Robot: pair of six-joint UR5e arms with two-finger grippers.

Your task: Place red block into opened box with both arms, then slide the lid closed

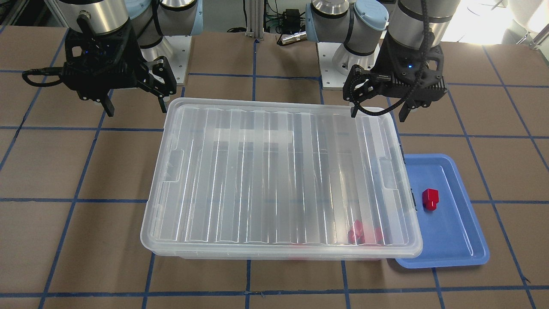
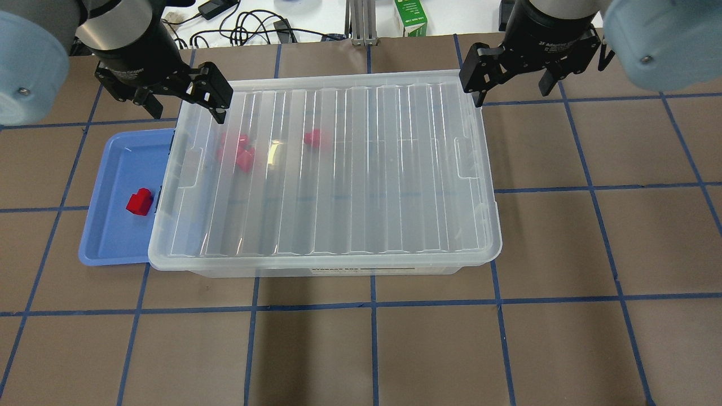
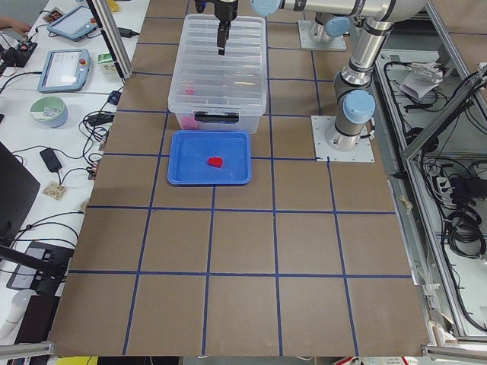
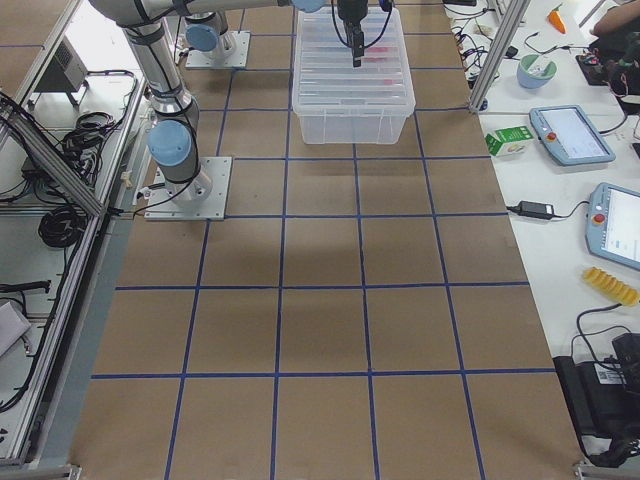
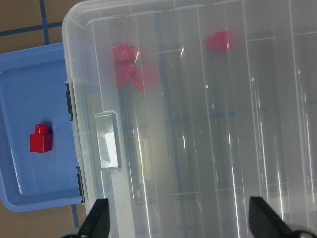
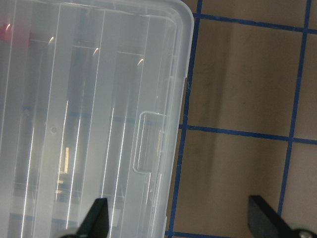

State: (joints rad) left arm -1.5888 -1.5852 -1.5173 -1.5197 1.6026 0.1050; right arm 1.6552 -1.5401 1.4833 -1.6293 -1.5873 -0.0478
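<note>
A red block [image 2: 139, 202] [image 1: 430, 199] [image 5: 40, 139] lies on the blue tray [image 2: 107, 237] beside the box's left end. The clear ribbed lid [image 2: 338, 180] [image 1: 279, 171] lies flat over the clear box [image 2: 338, 272] [image 1: 257, 256]. Through it several more red blocks [image 2: 242, 152] [image 5: 128, 67] show blurred near the left end. My left gripper [image 2: 183, 104] [image 1: 378, 112] hovers open over the lid's far left corner. Over the far right corner my right gripper [image 2: 512, 84] [image 1: 136, 107] is open, one finger past the lid's edge. Neither holds anything.
The blue tray [image 1: 454, 240] is partly tucked under the lid's overhanging left end. Brown table with blue tape lines [image 2: 372, 338] stretches in front of the box. Cables and a green carton [image 2: 410, 17] sit beyond the far edge. Tablets and clutter [image 3: 65, 68] line a side bench.
</note>
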